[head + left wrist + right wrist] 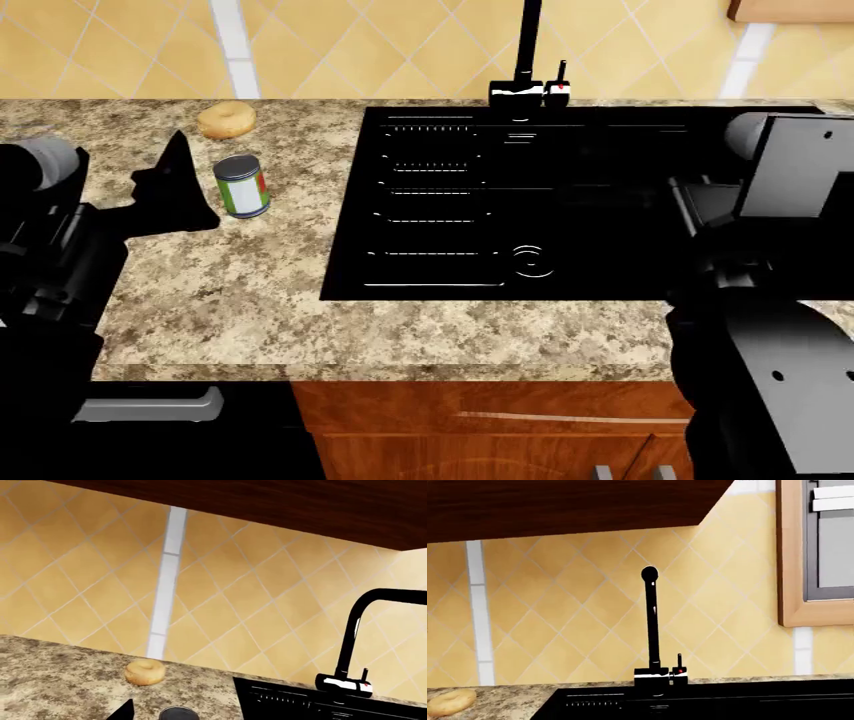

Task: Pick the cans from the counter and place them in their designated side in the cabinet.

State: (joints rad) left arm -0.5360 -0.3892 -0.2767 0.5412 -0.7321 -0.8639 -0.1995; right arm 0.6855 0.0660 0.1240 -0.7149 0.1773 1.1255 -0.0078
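One can (242,186) with a silver top and a green, white and red label stands upright on the granite counter (240,300), left of the sink. Its dark top (179,713) shows at the edge of the left wrist view. My left gripper (190,190) hovers just left of the can, open, and one black finger (125,711) shows beside the can top. My right arm (787,170) hangs over the sink's right side, its fingers lost against the black. The dark wood cabinet (300,505) hangs above.
A tan bagel-like lump (227,119) lies behind the can near the tiled wall. The black sink (561,200) is set into the counter, with a black faucet (527,50) at its back. A wood-framed window (820,555) is on the right wall. Brown cupboard doors (481,430) are below.
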